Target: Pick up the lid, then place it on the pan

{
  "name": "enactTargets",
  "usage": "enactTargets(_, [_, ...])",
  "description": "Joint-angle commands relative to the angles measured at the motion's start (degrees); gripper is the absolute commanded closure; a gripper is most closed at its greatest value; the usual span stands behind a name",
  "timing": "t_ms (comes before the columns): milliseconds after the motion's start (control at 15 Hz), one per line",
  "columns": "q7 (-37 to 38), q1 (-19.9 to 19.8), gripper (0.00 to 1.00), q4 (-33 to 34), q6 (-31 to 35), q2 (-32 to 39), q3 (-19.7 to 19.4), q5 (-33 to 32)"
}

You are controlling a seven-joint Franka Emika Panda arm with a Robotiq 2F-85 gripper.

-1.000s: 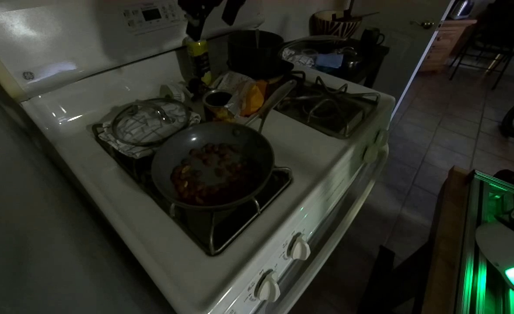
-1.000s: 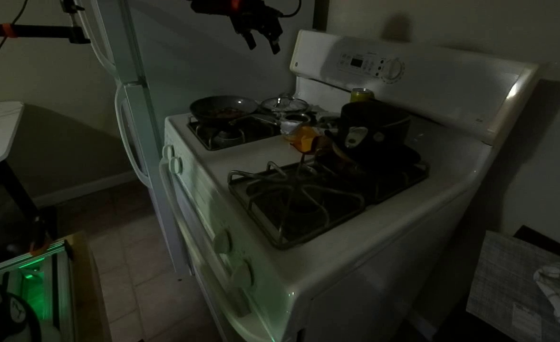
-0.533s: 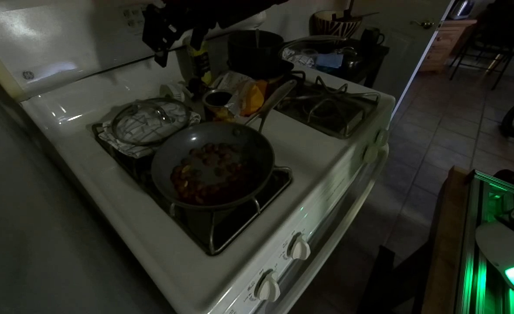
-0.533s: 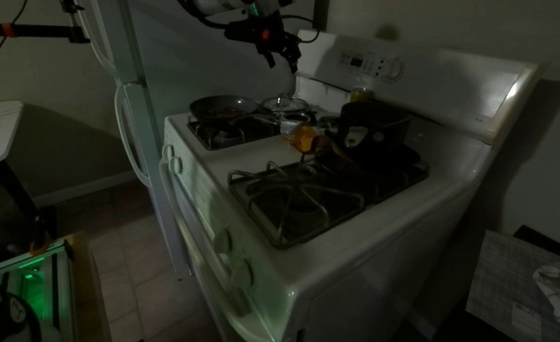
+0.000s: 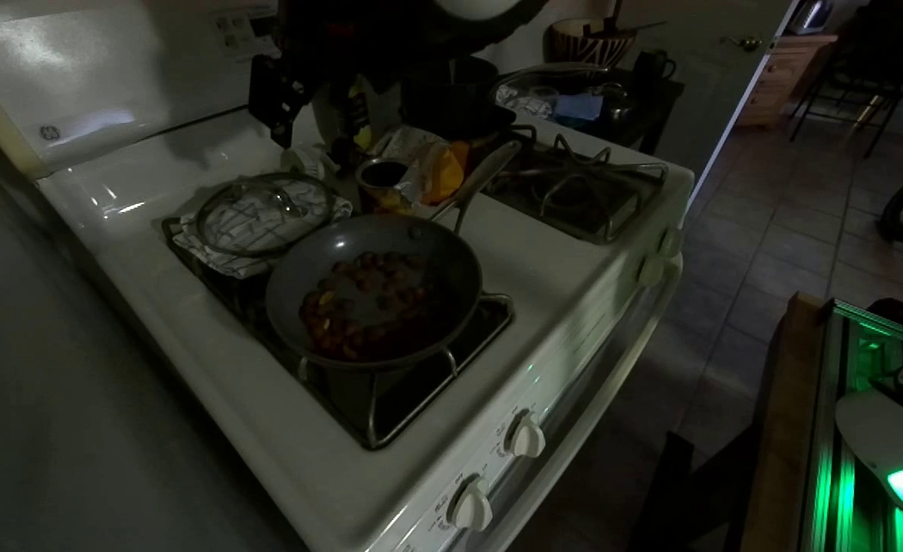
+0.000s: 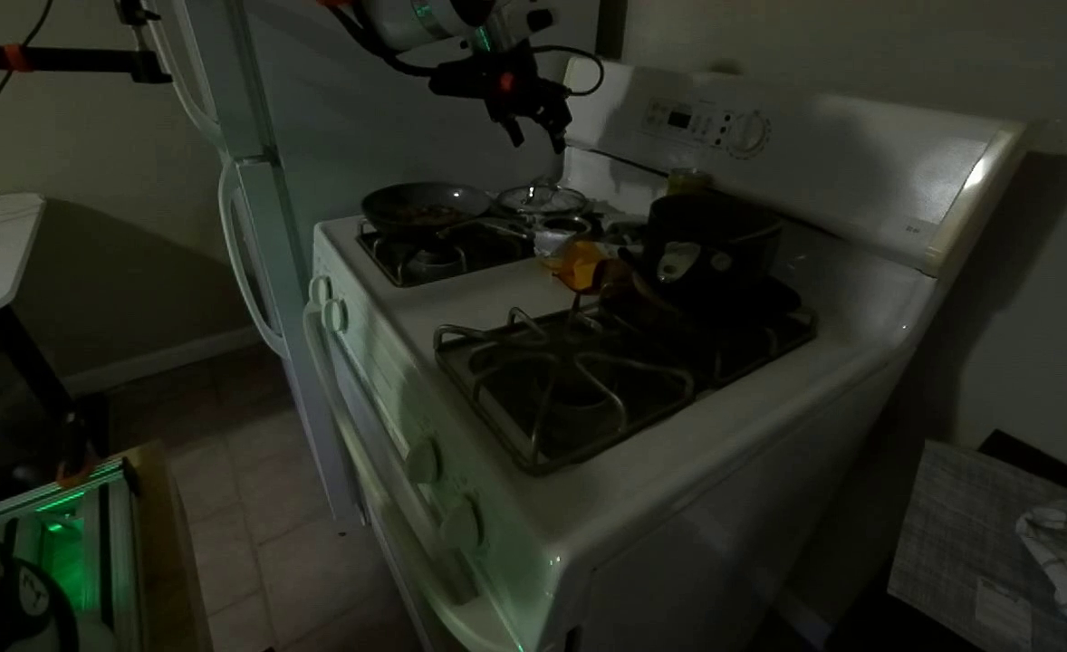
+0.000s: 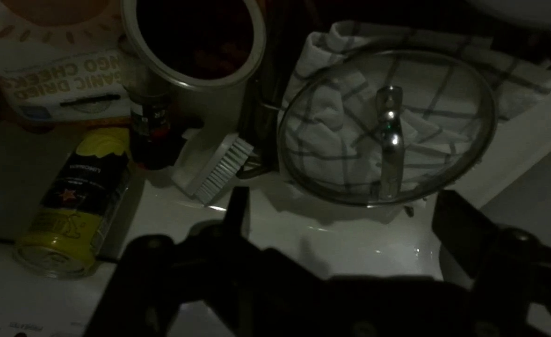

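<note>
Lid [image 7: 387, 127], round clear glass w/ thin metal rim, lies handle-up on a bunched white cloth [image 7: 521, 91] w/ dark checks, atop the white stove [image 5: 536, 245]. In wrist view it shows as an oval, long way approx. 9 to 3 o'clock; its shiny curved metal handle [image 7: 391, 154] runs approx. 12 to 6, the 6 end nearer the black two-finger gripper [image 7: 342, 206]. Slight tilt? Can't tell. In an exterior view the round dark-grey shallow frying pan [image 5: 310, 264], reddish-brown food [image 5: 336, 330] inside, sits abt 4 o'clock from lid, just beside it (touching or not, can't tell); the long pan handle [image 5: 490, 167] points btwn 1 & 2.

Vs. 0.5 s ago: gripper's a touch lower in both exterior views, tips closer to lid. Since 1 s ago, in an exterior view, gripper [image 6: 538, 143] has shifted twd approx. 5 o'clock. Lid, cloth & pan same spots.

Rel. to gripper: lid's at approx. 1 o'clock in wrist view, near rim reaching btwn the tips as seen there; in both exterior views it's below, approx. 6 o'clock, w/ a visible gap. Fingers [image 7: 239, 210] spread wide. Also in wrist view, rel. to gripper: yellow-&-black printed cylindrical container [image 7: 79, 196] approx. 9 o'clock, white-bristled brush [image 7: 212, 167] approx. 10, open round tin [image 7: 257, 35] w/ pale metal rim approx. 11.
</note>
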Motion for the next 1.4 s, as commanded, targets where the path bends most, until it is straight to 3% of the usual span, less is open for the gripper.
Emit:
enactTargets(0, [2.72,4.47,0.0,5.99,-2.84,6.22,-3.23,-3.11])
enactTargets(333, [0.45,6.76,0.05,12.28,-5.35,11.86,-4.52,-1.18])
enactTargets(1067, [-17.2,1.92,0.26,21.02,-9.98,19.12,0.9,12.01])
enactTargets(1133, [-17.87,1.53,0.33,21.21,-10.49,19.04,1.08,13.04])
enactTargets(1333, [-18.43,0.65,0.33,20.9,-11.68,18.0,0.96,14.98])
